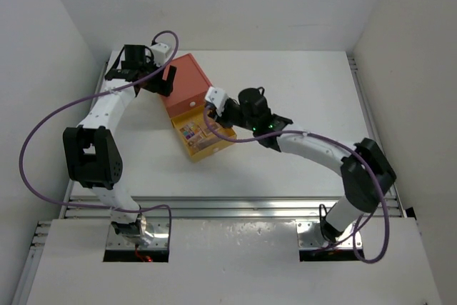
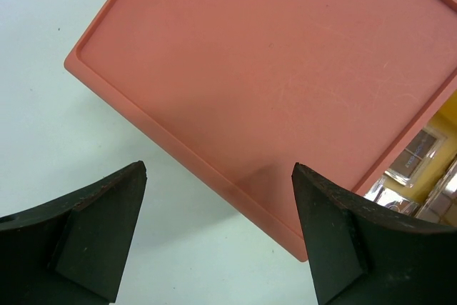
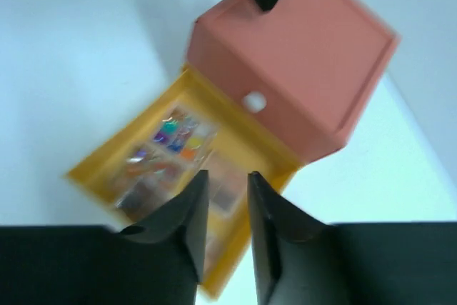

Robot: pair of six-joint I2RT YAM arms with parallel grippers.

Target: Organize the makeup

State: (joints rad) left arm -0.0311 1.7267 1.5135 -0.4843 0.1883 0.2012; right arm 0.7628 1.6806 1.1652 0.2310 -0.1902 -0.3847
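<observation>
White worktop (image 1: 307, 83): salmon box (image 1: 187, 80), yellow drawer (image 1: 212, 152) with flat multicoloured palettes (image 1: 191, 132); left pincer (image 2: 219, 169) wide open, right pincer (image 3: 227, 176) barely open, both empty.

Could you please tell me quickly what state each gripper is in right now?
Left gripper: open wide at the orange box edge, holding nothing.
Right gripper: slightly open above the yellow drawer, holding nothing.

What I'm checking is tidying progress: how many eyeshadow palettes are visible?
2 for sure, both in the open yellow drawer: a multicoloured palette and a brownish palette beside it. Blur and the right jaws may hide more.
</observation>
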